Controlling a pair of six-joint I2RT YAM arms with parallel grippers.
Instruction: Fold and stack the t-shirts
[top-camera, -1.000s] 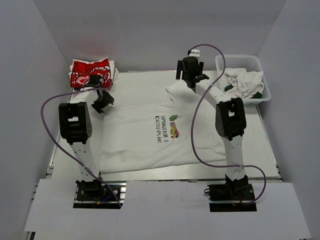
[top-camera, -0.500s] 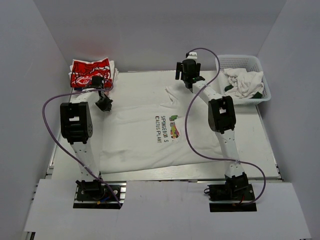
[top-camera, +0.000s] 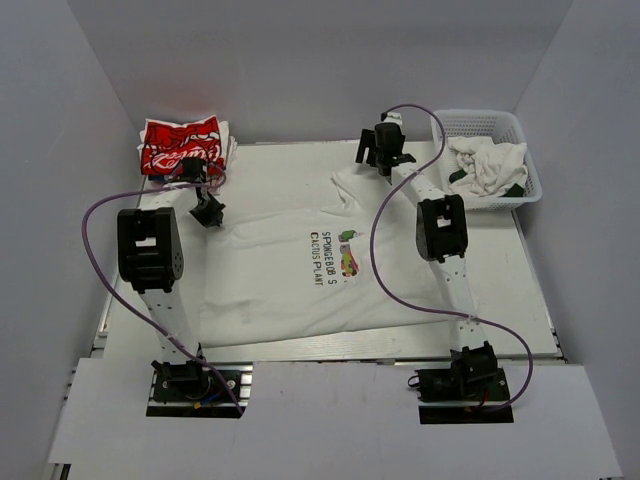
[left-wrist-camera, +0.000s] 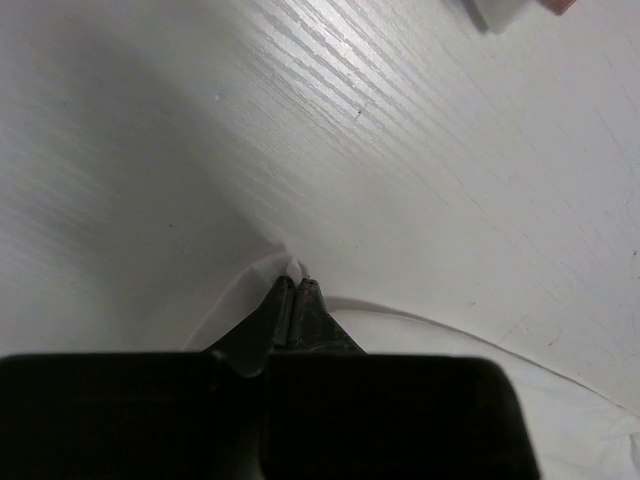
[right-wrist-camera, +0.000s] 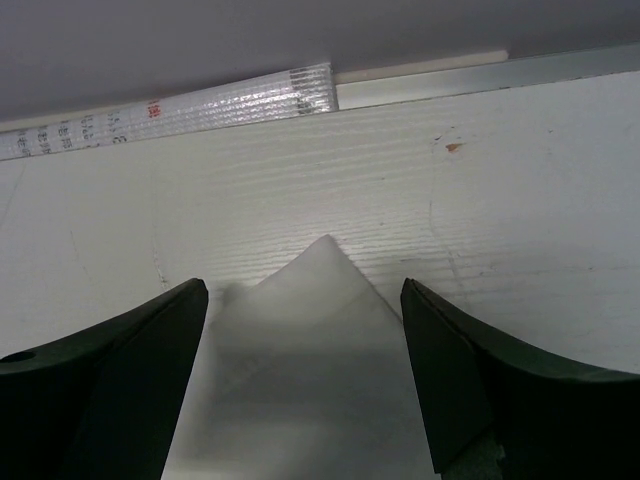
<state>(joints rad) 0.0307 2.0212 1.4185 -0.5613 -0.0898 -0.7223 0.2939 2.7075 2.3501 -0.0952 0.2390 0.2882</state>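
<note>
A large white t-shirt (top-camera: 270, 270) with a cartoon print and dark lettering (top-camera: 335, 255) lies spread flat across the table. My left gripper (top-camera: 207, 208) sits at its far left edge and, in the left wrist view, the left gripper (left-wrist-camera: 295, 283) is shut on a small pinch of the shirt's white cloth (left-wrist-camera: 285, 266). My right gripper (top-camera: 383, 152) hovers open over the far right sleeve; the right gripper (right-wrist-camera: 300, 288) straddles the sleeve's pointed corner (right-wrist-camera: 325, 262) without touching it. A folded red t-shirt (top-camera: 180, 145) with white script rests at the back left.
A white plastic basket (top-camera: 520, 140) holding crumpled white cloth (top-camera: 487, 165) stands at the back right. The table's back rail (right-wrist-camera: 450, 78) runs just beyond the right gripper. Purple cables (top-camera: 385, 250) loop over both arms. Grey walls enclose the table.
My left gripper has dropped to the shirt's edge and shut on it. The right gripper has moved down toward the sleeve corner and its jaws have narrowed slightly.
</note>
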